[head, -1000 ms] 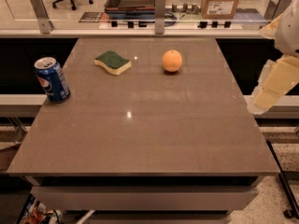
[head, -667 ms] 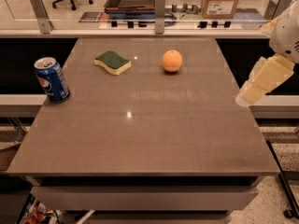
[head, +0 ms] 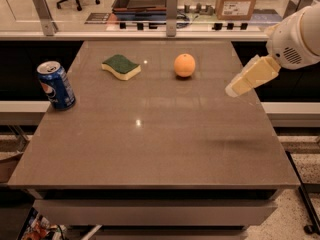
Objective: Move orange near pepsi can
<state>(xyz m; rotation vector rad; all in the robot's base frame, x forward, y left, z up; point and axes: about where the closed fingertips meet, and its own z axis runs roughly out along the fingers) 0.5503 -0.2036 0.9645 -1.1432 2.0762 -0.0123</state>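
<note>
The orange [head: 184,65] sits on the brown table [head: 150,134] at the back, right of centre. The pepsi can [head: 56,85], blue with a silver top, stands upright near the table's left edge. My gripper [head: 234,90] hangs above the table's right side, on a pale arm link coming from the white arm at the far right. It is to the right of the orange, lower in the picture, and apart from it. It holds nothing that shows.
A green-and-yellow sponge [head: 121,66] lies on the table between the can and the orange. A glass rail with metal posts [head: 171,6] runs behind the table. A cardboard box [head: 238,0] stands beyond it.
The gripper has moved left and up in the picture, from beside the table's right edge to over the table. The orange, can and sponge have not moved.
</note>
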